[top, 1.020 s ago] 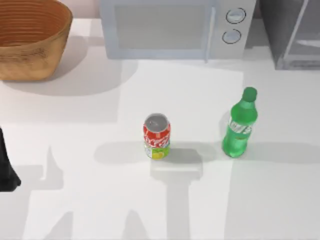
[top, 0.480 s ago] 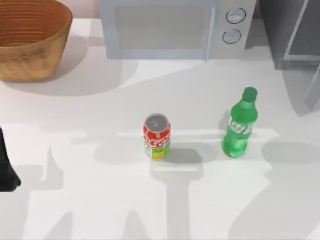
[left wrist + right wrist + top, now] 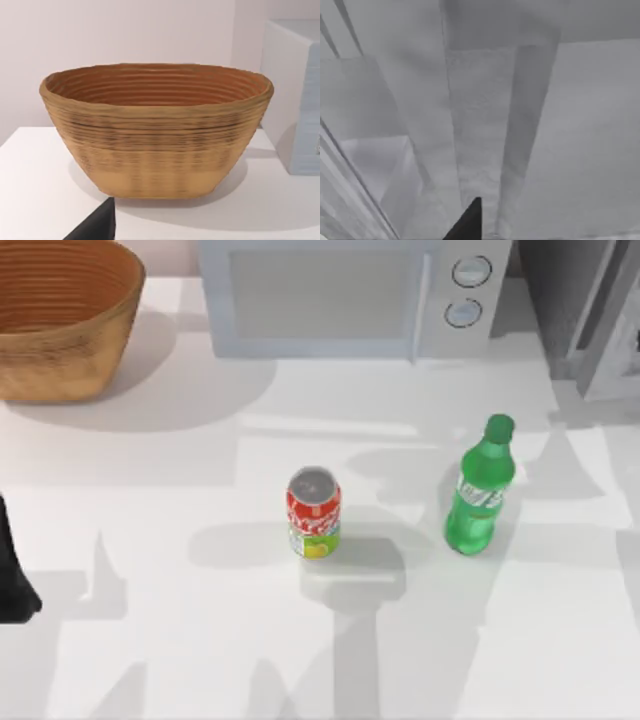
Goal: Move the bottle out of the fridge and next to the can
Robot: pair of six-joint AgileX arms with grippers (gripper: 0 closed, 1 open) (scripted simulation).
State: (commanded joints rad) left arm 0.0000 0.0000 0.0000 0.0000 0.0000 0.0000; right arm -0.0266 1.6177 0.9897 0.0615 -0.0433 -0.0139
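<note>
Near the table's (image 3: 150,640) middle you have the bottle (image 3: 480,490) standing upright, out of the fridge (image 3: 590,310) at the far right corner, with a gap to the can (image 3: 314,512). Little seems left. Neither gripper appears to hold anything.

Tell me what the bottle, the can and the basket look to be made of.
Bottle: likely plastic, green and see-through, glossy, with a pale label band.
Can: likely metal, with a silvery top and a printed red side.
Basket: looks woven, like wicker or coiled fibre, matte tan with ridged rings.
</note>
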